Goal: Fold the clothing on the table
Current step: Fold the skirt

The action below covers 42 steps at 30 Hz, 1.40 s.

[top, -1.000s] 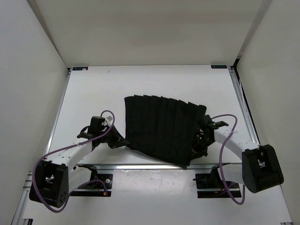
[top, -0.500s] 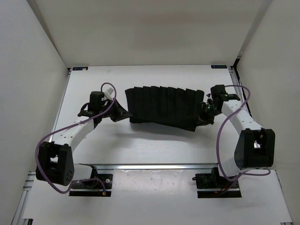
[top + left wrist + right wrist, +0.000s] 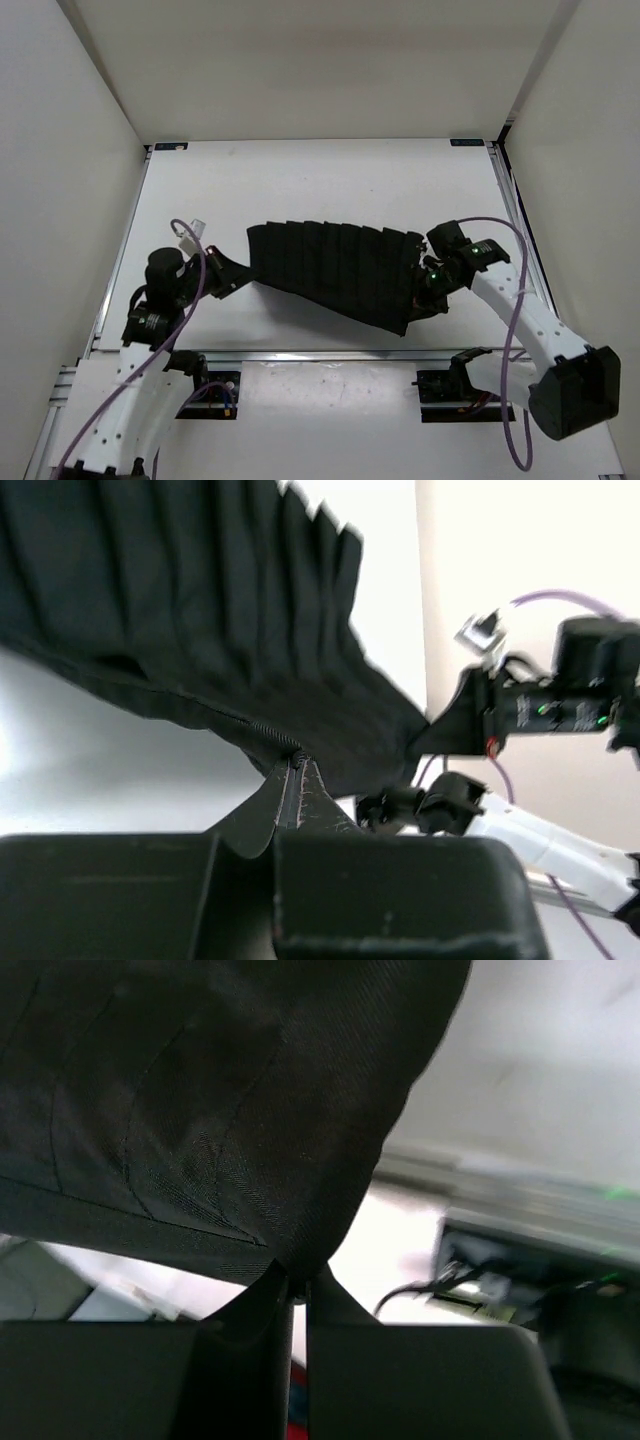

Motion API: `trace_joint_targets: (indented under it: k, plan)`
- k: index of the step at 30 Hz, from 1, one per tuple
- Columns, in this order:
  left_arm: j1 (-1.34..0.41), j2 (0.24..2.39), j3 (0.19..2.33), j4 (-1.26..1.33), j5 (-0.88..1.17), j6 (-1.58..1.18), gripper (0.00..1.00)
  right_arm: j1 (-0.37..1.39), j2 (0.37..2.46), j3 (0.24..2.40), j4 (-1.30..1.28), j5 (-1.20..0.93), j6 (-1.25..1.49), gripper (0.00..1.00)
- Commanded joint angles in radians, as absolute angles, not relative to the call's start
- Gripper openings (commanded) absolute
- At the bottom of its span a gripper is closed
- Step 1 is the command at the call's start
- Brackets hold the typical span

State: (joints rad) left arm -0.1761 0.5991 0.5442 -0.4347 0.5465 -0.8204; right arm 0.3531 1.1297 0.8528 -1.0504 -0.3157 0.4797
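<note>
Blending black on black, the fingertips of both grippers are hard to pick out from above against the clothing [image 3: 335, 272]. Both wrist views are blurred toward their edges. The left arm [image 3: 130, 400] runs off the bottom of the top view.

The clothing is soft black fabric with narrow parallel pleats across its width, and close up it shows a fine twill weave. It forms a long, slanted band stretched between the two grippers over the near half of the white table [image 3: 300, 180]. It looks lifted at both ends, but whether its lower edge touches the table cannot be told.

The left gripper [image 3: 296, 775] has its jaws pressed together on the clothing's left corner, where a stitched edge runs into the fingertips. The right gripper [image 3: 297, 1282] pinches the right end the same way, with fabric fanning out above its closed jaws.
</note>
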Motion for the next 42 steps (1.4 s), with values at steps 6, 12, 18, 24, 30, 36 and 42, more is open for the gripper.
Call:
trace_joint_targets:
  k: [6,12,18,24,30,36,42]
  plan:
    - [-0.120,0.652,0.706,-0.557,0.391,-0.799,0.00,0.219,1.075,1.009,-1.256,-0.374,0.461,0.00]
    - [-0.153,0.905,0.752,-0.448,0.270,-0.795,0.00,0.089,1.308,1.158,-1.099,-0.408,0.380,0.00]
    - [-0.160,1.063,0.824,-0.417,0.186,-0.759,0.00,0.104,1.479,1.219,-0.945,-0.451,0.410,0.00]
    - [-0.176,1.124,0.831,-0.413,0.143,-0.743,0.00,0.084,1.597,1.276,-0.891,-0.462,0.403,0.00]
    - [-0.153,1.155,0.808,-0.403,0.097,-0.738,0.00,0.092,1.779,1.471,-0.885,-0.483,0.397,0.00]
    - [-0.144,1.190,0.779,-0.405,0.048,-0.715,0.00,0.117,1.952,1.693,-0.896,-0.514,0.396,0.00]
    - [-0.144,1.184,0.729,-0.413,0.023,-0.709,0.00,0.155,2.121,1.861,-0.874,-0.581,0.410,0.02]
